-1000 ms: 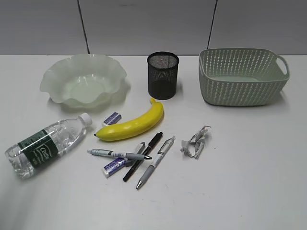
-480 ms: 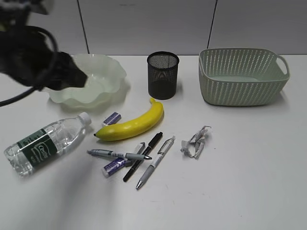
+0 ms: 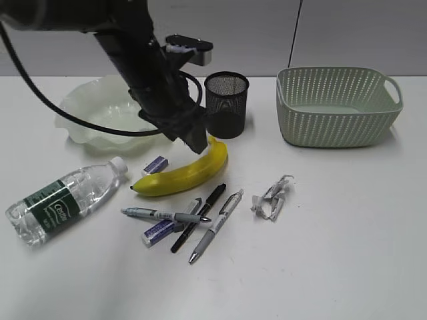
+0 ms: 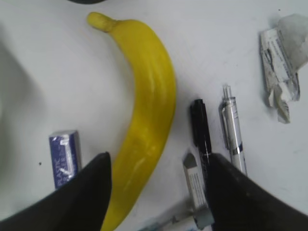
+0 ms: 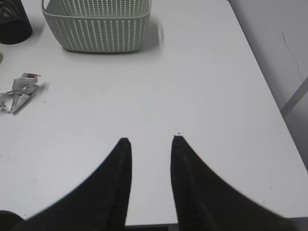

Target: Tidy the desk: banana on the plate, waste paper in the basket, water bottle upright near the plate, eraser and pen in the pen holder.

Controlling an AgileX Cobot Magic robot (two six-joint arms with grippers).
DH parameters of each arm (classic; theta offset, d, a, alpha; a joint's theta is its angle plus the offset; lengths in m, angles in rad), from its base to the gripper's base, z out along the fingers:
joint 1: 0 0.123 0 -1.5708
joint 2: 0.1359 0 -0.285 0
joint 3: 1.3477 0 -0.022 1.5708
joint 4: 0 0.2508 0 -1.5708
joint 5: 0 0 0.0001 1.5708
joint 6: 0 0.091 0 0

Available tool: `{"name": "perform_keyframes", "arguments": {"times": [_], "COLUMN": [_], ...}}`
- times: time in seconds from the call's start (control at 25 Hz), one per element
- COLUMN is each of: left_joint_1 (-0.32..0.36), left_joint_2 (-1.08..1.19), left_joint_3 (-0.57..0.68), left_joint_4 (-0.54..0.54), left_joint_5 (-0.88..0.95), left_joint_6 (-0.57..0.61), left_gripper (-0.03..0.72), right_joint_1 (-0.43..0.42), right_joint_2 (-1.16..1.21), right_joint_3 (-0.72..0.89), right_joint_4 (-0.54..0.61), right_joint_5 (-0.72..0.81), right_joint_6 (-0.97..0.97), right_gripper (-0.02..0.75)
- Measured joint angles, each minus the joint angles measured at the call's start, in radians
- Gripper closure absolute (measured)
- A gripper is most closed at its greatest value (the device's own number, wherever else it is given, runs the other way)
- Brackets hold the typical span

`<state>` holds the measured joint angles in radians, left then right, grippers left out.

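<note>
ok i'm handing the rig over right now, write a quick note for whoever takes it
Left hand: open, above the banana, nothing held.
Right hand: slightly open, empty, over bare desk.
Plate, basket and pen holder look empty.
Water bottle lies on its side front left.
Waste paper lies in front of the basket.
Pens and erasers lie by the banana.
Done: nothing.
Left: everything, probably the banana first.
</note>
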<state>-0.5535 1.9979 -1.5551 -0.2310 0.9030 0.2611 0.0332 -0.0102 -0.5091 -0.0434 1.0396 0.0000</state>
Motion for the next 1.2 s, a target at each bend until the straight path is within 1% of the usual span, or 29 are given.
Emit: {"name": "perform_keyframes", "arguments": {"times": [0.16, 0.28, 0.44, 0.68, 0.8, 0.88, 0.96, 1.2], "left_joint_1": [-0.023, -0.043, -0.066, -0.075, -0.075, -0.078, -0.083, -0.121], "left_joint_2": [0.126, 0.189, 0.257, 0.327, 0.341, 0.341, 0.341, 0.341], "left_joint_3": [-0.147, -0.209, -0.24, -0.249, -0.249, -0.249, -0.251, -0.288], "left_joint_4": [0.001, 0.023, 0.105, 0.163, 0.169, 0.17, 0.17, 0.166], "left_joint_5": [0.068, 0.074, 0.074, 0.054, 0.022, 0.002, -0.004, 0.024], "left_joint_6": [0.007, 0.008, 0.008, 0.008, 0.008, 0.008, 0.009, 0.01], "left_gripper": [0.16, 0.14, 0.134, 0.134, 0.171, 0.251, 0.356, 0.358], "right_joint_1": [0.0, 0.0, 0.0, 0.0, 0.0, 0.0, 0.0, 0.0], "right_joint_2": [0.0, 0.0, 0.0, 0.0, 0.0, 0.0, 0.0, 0.0], "right_joint_3": [0.0, 0.0, 0.0, 0.0, 0.0, 0.0, 0.0, 0.0], "right_joint_4": [0.0, 0.0, 0.0, 0.0, 0.0, 0.0, 0.0, 0.0], "right_joint_5": [0.0, 0.0, 0.0, 0.0, 0.0, 0.0, 0.0, 0.0], "right_joint_6": [0.0, 0.0, 0.0, 0.0, 0.0, 0.0, 0.0, 0.0], "right_gripper": [0.498, 0.498, 0.498, 0.498, 0.498, 0.498, 0.498, 0.498]}}
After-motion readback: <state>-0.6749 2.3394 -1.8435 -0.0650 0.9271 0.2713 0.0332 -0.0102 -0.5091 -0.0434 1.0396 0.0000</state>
